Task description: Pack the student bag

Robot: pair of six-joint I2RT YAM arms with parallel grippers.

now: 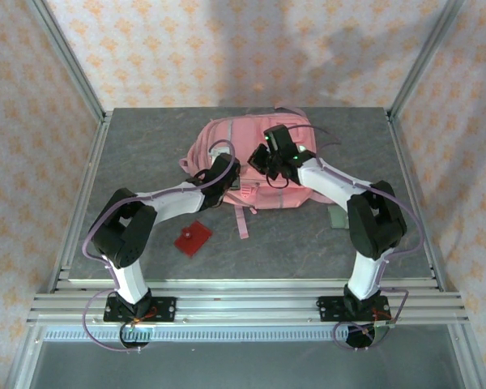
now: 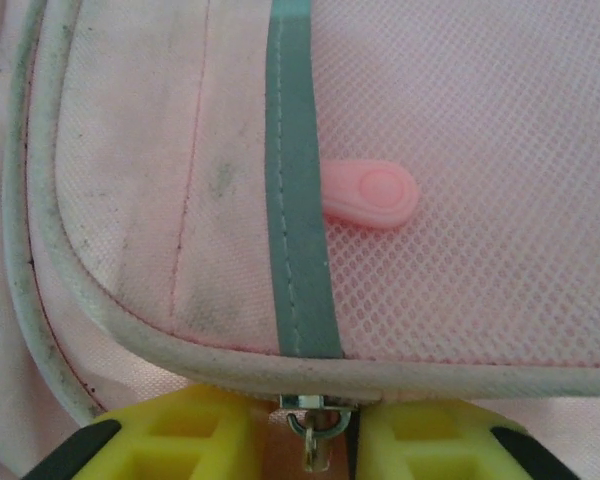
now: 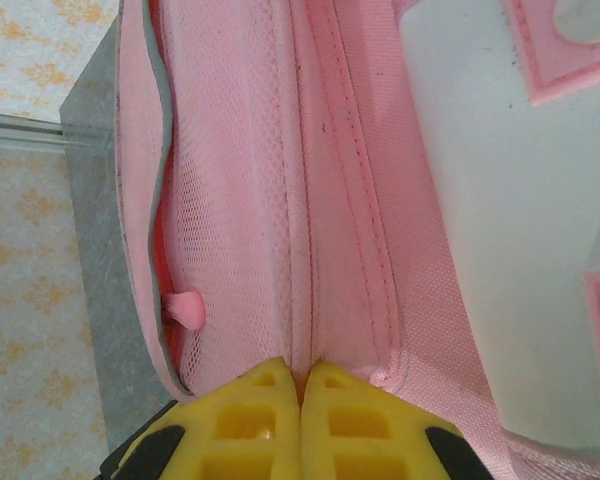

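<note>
Left gripper jaws are sitting close either side of the student bag's metal zip pull, can't tell if clamped. Right gripper jaws are pressing together at the bag seam.

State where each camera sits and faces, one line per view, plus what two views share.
Top external: above, behind the arms, looking down at the table; both arms reach the student bag.
Left wrist: on the left arm, close on the bag's mesh pocket; left gripper straddles a metal zip pull.
Right wrist: on the right arm, looking along the bag's side; right gripper closed.
Shared: both wrist views show pink mesh, grey trim.
</note>
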